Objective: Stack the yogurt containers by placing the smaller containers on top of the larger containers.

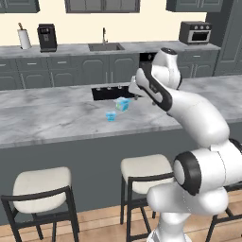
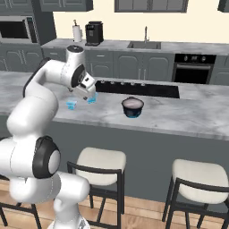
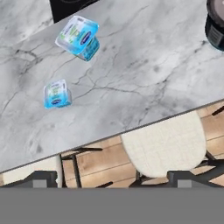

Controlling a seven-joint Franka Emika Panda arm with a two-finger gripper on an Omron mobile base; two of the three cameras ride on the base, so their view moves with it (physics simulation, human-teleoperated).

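Sitting on the grey marble counter [image 3: 144, 74] is the small yogurt cup [image 3: 57, 94], bright blue with a pale printed lid, squarish with rounded corners. Just beyond it, apart, stands the larger tub [image 3: 78, 36], blue-sided with a whitish label top, near the black cooktop [image 1: 109, 91]. A dark round bowl [image 2: 133, 107] rests well off to one side. Cream-cushioned stools [image 3: 165, 143] line up below the counter edge. The gripper [image 1: 134, 90] hangs above the counter, and I cannot tell how its fingers stand.

Below the hand, the small cup [image 3: 57, 94] sits on the counter [image 3: 144, 74], near the larger tub [image 3: 78, 37]; a bowl [image 3: 216, 24] stands well apart.
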